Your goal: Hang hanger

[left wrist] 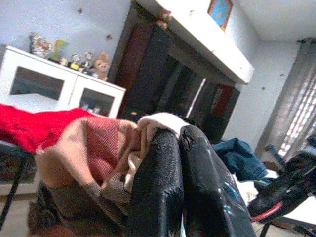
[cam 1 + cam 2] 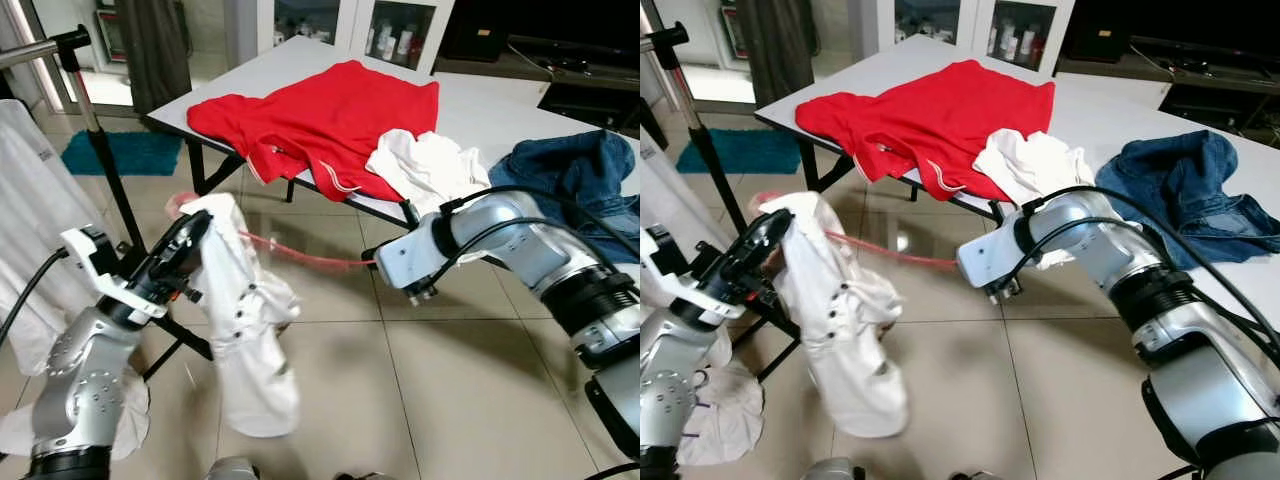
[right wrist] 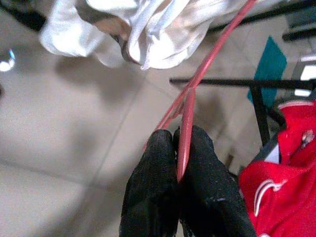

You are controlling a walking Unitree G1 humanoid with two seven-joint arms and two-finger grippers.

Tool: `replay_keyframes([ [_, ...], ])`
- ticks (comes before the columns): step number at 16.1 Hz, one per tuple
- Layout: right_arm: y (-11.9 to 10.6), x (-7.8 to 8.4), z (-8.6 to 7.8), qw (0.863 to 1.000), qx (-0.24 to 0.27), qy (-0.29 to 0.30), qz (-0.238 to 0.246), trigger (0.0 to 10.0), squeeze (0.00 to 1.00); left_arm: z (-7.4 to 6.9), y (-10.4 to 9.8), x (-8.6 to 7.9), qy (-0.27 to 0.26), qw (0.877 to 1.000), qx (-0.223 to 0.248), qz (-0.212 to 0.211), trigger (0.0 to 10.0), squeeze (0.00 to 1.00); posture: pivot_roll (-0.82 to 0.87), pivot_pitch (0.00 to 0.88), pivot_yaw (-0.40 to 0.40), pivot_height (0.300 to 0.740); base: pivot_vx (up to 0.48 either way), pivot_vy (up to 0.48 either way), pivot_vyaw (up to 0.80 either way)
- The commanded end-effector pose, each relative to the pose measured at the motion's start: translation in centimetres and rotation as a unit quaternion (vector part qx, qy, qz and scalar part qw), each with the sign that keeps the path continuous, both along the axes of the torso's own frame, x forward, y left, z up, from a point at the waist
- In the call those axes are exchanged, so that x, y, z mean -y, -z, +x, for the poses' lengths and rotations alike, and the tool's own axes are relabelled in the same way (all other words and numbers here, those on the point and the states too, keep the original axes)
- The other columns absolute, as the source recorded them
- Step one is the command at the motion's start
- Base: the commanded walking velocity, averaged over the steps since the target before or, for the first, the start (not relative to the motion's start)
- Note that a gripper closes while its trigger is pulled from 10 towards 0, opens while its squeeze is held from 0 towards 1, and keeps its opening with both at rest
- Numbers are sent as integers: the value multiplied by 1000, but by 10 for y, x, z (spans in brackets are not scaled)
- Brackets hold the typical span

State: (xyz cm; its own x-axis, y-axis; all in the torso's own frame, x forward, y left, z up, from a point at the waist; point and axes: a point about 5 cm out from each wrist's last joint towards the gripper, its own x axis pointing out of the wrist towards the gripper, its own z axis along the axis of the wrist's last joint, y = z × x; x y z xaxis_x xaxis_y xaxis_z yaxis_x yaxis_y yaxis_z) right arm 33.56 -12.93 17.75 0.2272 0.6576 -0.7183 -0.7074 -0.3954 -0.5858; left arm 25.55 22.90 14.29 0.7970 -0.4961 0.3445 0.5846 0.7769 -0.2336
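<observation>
- Your right gripper (image 3: pixel 178 148) is clamped on the pink hanger (image 2: pixel 305 257); the right wrist view shows the thin pink bar pinched between the two black fingers (image 3: pixel 153 182), which are pressed together on it.
- The hanger runs roughly level from that gripper toward your left, above the tiled floor (image 2: pixel 450 380), and its far end disappears into the white garment (image 2: pixel 245 320).
- Your left gripper (image 2: pixel 190 240) is closed on the upper part of the white garment. In the left wrist view its fingers (image 1: pixel 158 182) sit together with pale cloth bunched between and over them.
- The white garment hangs down from the left gripper, well clear of the table, and its lower end looks blurred.
- The hanger is held between your two grippers, in front of the table and off the rack.
- The clothes rack (image 2: pixel 95 130) stands at your left: a black upright with a silver rail at its top, and a white garment already on it (image 2: pixel 30 220) close by your left arm.
- The white table (image 2: pixel 500 110) lies ahead. A red shirt (image 2: pixel 320 120) is spread over its near corner, with one edge drooping past the table edge.
- A crumpled white cloth (image 2: pixel 425 165) lies touching the red shirt, on its right.
- A blue denim garment (image 2: pixel 580 180) is heaped on the table further right, just behind your right arm.
- A teal mat (image 2: pixel 120 152) lies on the floor beyond the rack.
</observation>
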Motion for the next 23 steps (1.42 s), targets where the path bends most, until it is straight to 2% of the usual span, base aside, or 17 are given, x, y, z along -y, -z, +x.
replay_keyframes([
  [1, -7, 19, -2, 999, -34, 12, 17, 0, 0, -3, -17, -11, -20, 999, 36, -5, 0, 0, 150, 4, -105, 740, 0, 0, 0],
  [2, -15, 21, -3, 997, -56, 15, 48, 0, 0, -3, -18, -12, -23, 999, 37, -5, 0, 0, 150, 4, -105, 740, 0, 0, 0],
  [6, -26, 34, 6, 995, -56, 47, 69, 0, 0, -4, -18, -10, -23, 999, 37, -3, 0, 0, 153, 2, -105, 740, 0, 0, 0],
  [7, -27, 37, 6, 995, -60, 48, 67, 0, 0, -4, -18, -11, -24, 999, 37, -3, 0, 0, 153, 2, -105, 740, 0, 0, 0],
  [10, -13, 53, -9, 993, -114, 25, 8, 0, 0, -5, -20, -17, -31, 999, 37, 4, 0, 0, 153, 1, -102, 740, 0, 0, 0],
  [11, -12, 55, -10, 992, -121, 24, 6, 0, 0, -5, -20, -19, -34, 999, 36, 7, 0, 0, 153, 1, -102, 740, 0, 0, 0],
  [14, -27, 51, -11, 984, -156, 13, 85, 0, 0, -7, -12, -25, -44, 998, 17, 34, 0, 0, 152, 2, -98, 740, 0, 0, 0],
  [16, -32, 52, -14, 979, -176, 2, 103, 0, 0, -8, -12, -26, -46, 998, 18, 33, 0, 0, 152, 2, -98, 740, 0, 0, 0],
  [18, -33, 62, -13, 975, -193, 17, 112, 0, 0, -8, -13, -28, -52, 998, 21, 32, 0, 0, 160, 0, -100, 740, 0, 0, 0],
  [20, -46, 66, -4, 960, -207, 43, 182, 0, 0, -9, -13, -30, -59, 997, 24, 34, 0, 0, 161, 0, -101, 740, 0, 0, 0],
  [23, -51, 64, -4, 952, -218, 40, 210, 0, 0, -9, -15, -32, -65, 997, 29, 36, 0, 0, 163, 0, -101, 740, 0, 0, 0],
])
